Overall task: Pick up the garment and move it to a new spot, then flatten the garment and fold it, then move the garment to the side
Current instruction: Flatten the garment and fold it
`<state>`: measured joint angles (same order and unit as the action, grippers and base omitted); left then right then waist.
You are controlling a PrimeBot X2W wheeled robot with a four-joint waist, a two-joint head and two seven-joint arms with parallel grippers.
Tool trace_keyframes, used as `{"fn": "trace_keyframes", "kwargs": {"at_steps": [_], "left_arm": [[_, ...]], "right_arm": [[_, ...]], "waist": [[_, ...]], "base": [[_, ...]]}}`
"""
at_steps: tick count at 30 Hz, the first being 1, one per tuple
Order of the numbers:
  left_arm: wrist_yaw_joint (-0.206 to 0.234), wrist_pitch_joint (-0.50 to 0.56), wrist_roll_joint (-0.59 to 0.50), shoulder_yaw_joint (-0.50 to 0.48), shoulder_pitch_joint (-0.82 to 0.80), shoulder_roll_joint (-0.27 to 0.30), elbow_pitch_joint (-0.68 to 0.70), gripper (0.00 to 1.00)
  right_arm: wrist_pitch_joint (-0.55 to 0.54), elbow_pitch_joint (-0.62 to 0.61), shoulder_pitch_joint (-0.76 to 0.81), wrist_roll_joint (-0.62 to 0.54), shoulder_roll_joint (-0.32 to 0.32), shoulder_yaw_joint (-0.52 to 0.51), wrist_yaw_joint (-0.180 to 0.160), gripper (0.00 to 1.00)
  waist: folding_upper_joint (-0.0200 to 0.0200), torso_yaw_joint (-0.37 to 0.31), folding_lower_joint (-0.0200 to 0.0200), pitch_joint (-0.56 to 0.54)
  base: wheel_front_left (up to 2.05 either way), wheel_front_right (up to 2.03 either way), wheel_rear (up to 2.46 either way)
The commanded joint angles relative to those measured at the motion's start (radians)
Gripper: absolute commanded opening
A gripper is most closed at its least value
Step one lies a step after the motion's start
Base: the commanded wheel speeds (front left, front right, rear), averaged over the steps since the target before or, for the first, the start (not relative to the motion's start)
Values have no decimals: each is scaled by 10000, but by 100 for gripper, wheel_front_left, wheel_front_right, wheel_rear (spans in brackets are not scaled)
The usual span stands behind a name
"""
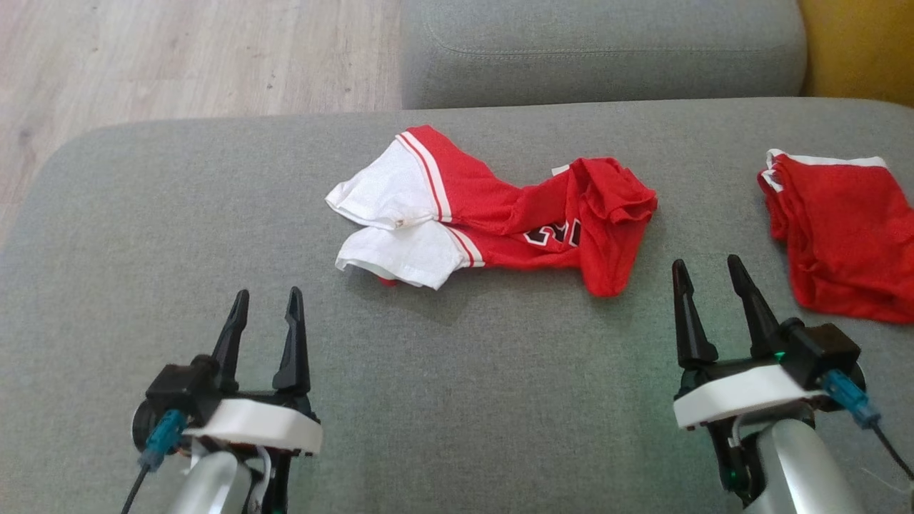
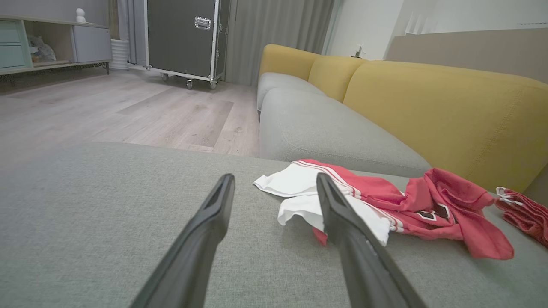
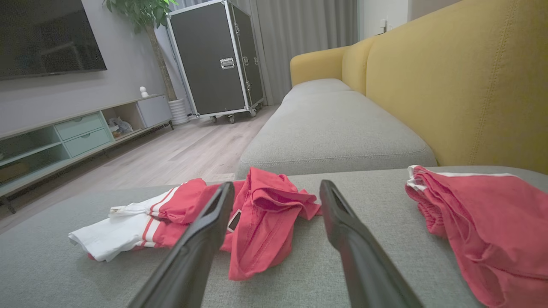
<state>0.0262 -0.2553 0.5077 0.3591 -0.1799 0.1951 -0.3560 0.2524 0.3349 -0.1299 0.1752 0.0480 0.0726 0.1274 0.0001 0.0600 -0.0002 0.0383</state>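
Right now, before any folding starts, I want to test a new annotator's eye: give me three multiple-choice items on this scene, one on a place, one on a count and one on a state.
1. Where does the crumpled red-and-white garment lie?
A) in a laundry basket
B) on the grey cushion
C) on a table

2. How many garments lie on the cushion?
A) one
B) two
C) four

3. What state are the left gripper and the right gripper in?
A) both open, holding nothing
B) both shut on cloth
C) left shut, right open

Answers:
1 B: in the head view it rests near the middle of the cushion.
2 B: a second red garment lies apart from it, at the robot's right.
3 A: the fingers of each stand apart, short of the cloth.
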Motion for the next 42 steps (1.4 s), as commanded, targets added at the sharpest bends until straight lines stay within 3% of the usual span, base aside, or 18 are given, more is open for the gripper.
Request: {"fn": "trace_keyframes", "kwargs": {"at_steps": [1, 7, 18, 27, 35, 36, 37, 38, 39, 42], "left_arm": [[-93, -64, -212, -521, -523, 14, 269, 100], [-341, 9, -339, -443, -1029, -149, -535, 100], [-885, 1353, -278, 107, -3090, -315, -2956, 100], [-616, 1241, -951, 521, -4258, -117, -4404, 100], [-711, 782, -921, 564, -4689, -185, -5225, 100], [-774, 755, -879, 568, -4724, -216, -5307, 96], [-827, 719, -866, 590, -4759, -233, -5378, 40], [-871, 657, -870, 619, -4798, -244, -5434, 6], [-897, 575, -870, 631, -4833, -256, -5472, 0], [-923, 355, -902, 674, -4889, -285, -5550, 0]], "right_arm": [[93, -348, -284, 61, 22, 289, 33, 100], [93, -431, -358, 45, 22, 297, 33, 100], [93, -549, -710, -42, 22, 336, 33, 100], [93, -586, -922, -16, 22, 290, 33, 100], [93, -533, -931, -38, 22, 270, 33, 100], [93, -527, -935, -43, 22, 272, 33, 100], [93, -521, -938, -47, 22, 274, 33, 100], [93, -513, -941, -51, 22, 280, 33, 100], [93, -502, -943, -54, 22, 285, 33, 100], [93, -459, -914, -62, 22, 290, 33, 100]], "waist": [[-1, -45, 2, 96], [-1, -133, 2, 415], [-1, -516, 2, 1396], [-1, -840, 2, 1805], [-1, -964, 2, 1823], [-1, -969, 2, 1818], [-1, -973, 2, 1809], [-1, -975, 2, 1797], [-1, -975, 2, 1782], [-1, -942, 2, 1692]], "base": [[0, 0, 0], [0, 0, 0], [0, 0, 0], [0, 0, 0], [0, 0, 0], [0, 0, 0], [0, 0, 0], [0, 0, 0], [0, 0, 0], [0, 0, 0]]}}
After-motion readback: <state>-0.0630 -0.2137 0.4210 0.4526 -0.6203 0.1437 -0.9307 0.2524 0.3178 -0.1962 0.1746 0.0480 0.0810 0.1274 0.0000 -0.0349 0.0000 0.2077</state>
